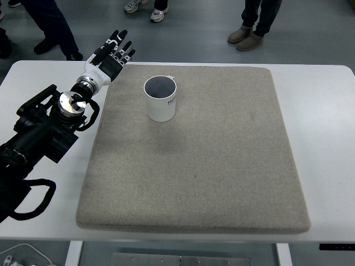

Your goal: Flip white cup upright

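Black fingers (121,43) extended and slightly fanned, holding nothing, the robot's left hand (111,55) hovers over the far left corner of a white table (321,138), just beyond the edge of a grey felt mat (194,166). Behind the fingers come a white palm section, a silver wrist joint and the black left arm (39,138), which enters from the picture's left edge with a looped black cable hanging near the table's near-left side. The white cup (161,100) stands upright on the mat's far left part, its open mouth facing up and its dark interior visible, with small dark lettering on its side that is too small to read. Cup and hand are apart, the cup sitting to the right of the hand and nearer the camera. Beyond the table, on the grey floor, the legs and shoes of several standing people (252,22) line the top of the view.
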Robot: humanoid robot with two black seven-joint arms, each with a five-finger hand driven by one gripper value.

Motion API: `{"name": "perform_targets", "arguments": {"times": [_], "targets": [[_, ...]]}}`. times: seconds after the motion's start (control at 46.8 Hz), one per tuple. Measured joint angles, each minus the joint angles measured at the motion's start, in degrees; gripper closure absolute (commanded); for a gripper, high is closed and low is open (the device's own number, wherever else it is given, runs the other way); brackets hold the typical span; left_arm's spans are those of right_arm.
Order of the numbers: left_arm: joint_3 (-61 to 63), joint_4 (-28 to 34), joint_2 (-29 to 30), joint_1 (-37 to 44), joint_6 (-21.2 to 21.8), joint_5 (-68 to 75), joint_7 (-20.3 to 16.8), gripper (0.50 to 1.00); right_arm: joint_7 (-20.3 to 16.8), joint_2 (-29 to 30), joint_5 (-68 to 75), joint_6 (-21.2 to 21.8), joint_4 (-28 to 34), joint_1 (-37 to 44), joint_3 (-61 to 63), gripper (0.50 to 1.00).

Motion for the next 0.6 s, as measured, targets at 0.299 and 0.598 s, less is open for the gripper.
{"name": "perform_targets", "arguments": {"times": [0.299, 0.598], "targets": [[-0.1, 0.0, 0.0, 0.0, 0.0, -0.1, -0.2, 0.508, 0.0, 0.0, 0.0, 0.0, 0.0, 0.0, 0.0, 0.570], [-0.2, 0.0, 0.0, -0.1, 0.2, -0.1, -0.5, 0.508, 0.0, 0.0, 0.0, 0.0, 0.0, 0.0, 0.0, 0.570]]}}
